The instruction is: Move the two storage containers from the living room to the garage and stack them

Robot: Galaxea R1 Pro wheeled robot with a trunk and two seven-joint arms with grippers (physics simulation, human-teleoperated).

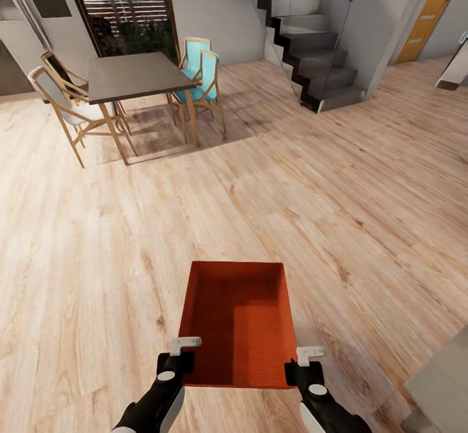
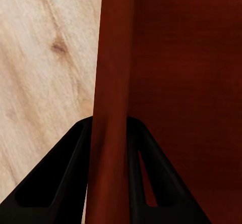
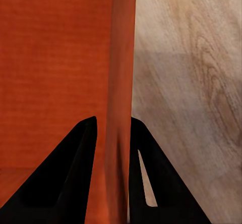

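- Looking down from the head view, an orange-red shallow rectangular bin (image 1: 237,322) with a ribbed bottom hangs over the light wood-plank floor (image 1: 325,192), held between the left gripper (image 1: 183,350) and right gripper (image 1: 307,360); a grey dining table (image 1: 133,75) with wooden chairs (image 1: 62,98) and a dark staircase (image 1: 305,43) stand well beyond.
- Left wrist view: black fingers (image 2: 65,178) pinch the bin's thin side wall (image 2: 113,82).
- Right wrist view: black fingers (image 3: 68,173) clamp the opposite wall (image 3: 121,72), planks beside it.
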